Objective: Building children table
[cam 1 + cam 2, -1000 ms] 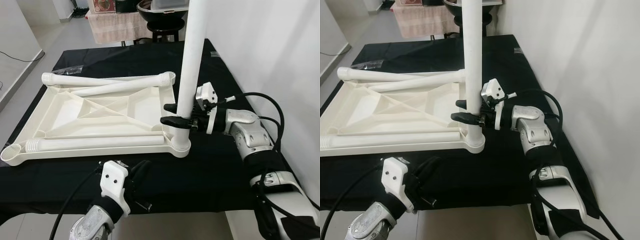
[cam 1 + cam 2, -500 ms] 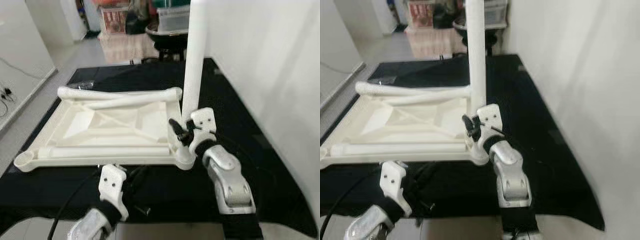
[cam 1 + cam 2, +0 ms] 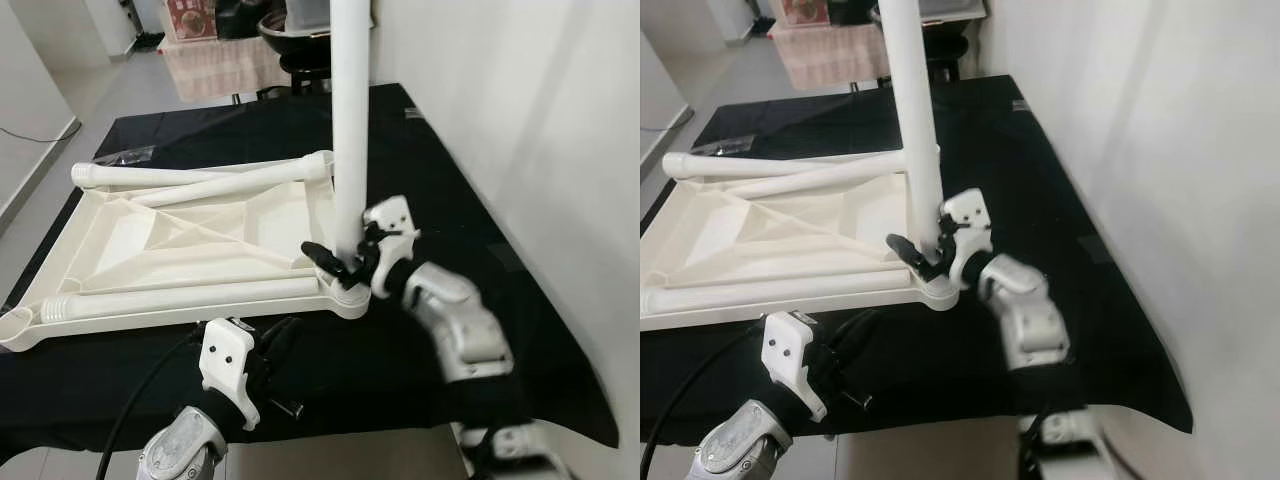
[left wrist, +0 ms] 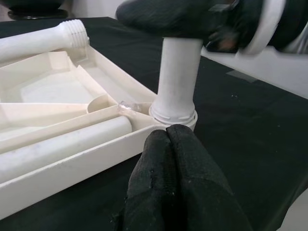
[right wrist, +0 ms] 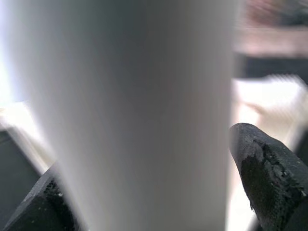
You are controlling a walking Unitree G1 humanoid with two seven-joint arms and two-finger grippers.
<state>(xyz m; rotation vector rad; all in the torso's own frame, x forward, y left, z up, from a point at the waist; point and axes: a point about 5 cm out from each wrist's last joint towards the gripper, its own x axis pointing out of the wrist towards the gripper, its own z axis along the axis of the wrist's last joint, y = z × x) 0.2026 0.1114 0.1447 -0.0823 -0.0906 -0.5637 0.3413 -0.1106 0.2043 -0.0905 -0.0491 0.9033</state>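
The white tabletop lies upside down on the black cloth. One white leg stands upright in its near right corner socket. My right gripper is open around this leg just above the socket, a black finger on each side of the leg. Three more legs lie loose in the tabletop: one along the near rim and two by the far rim. My left gripper hovers low at the table's front edge, fingers shut on nothing, a short way in front of the socket.
A white wall runs close along the right side of the black-clothed table. A clear plastic bag lies at the far left of the cloth. Behind the table stand a dark stool with a black bowl and a cloth-draped piece.
My right forearm has swung from the leg's right side round toward the front, gripper staying at the leg's base. The camera has shifted. The left gripper has kept its place.
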